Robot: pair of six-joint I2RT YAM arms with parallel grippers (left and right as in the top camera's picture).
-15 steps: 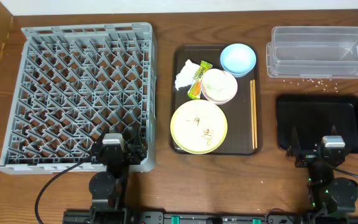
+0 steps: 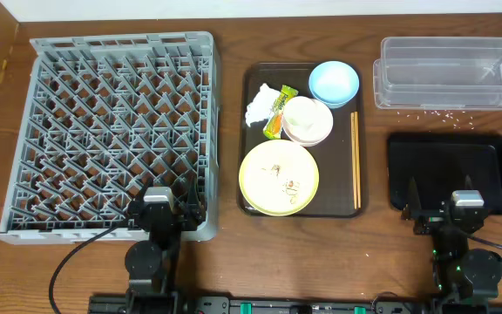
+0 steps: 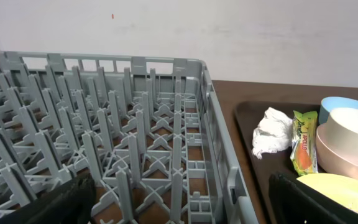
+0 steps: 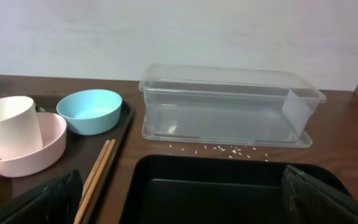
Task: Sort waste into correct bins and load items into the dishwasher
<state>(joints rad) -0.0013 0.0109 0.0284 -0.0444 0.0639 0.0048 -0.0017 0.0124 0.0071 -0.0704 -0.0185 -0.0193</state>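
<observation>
Overhead, your left end effector (image 2: 164,209) is hanging wide open, empty, over the near edge of the rack (image 2: 111,122). Your right end effector (image 2: 457,199) is gaping, empty, over the black tray (image 2: 443,161) by the right edge of the worktop (image 2: 373,253). Left wrist: napkin (image 3: 271,134) and wrapper (image 3: 303,146) are lying in the brown tray (image 3: 246,121). Right wrist: the cup (image 4: 5,124) is standing in the pink bowl (image 4: 42,148), and rice grains (image 4: 229,149) are lying beside the clear tub (image 4: 229,102).

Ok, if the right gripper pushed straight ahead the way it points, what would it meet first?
Probably the clear plastic tub: the right gripper, jaws open, points across the black tray toward it. If it rides low, the tray's rim may come first.
</observation>
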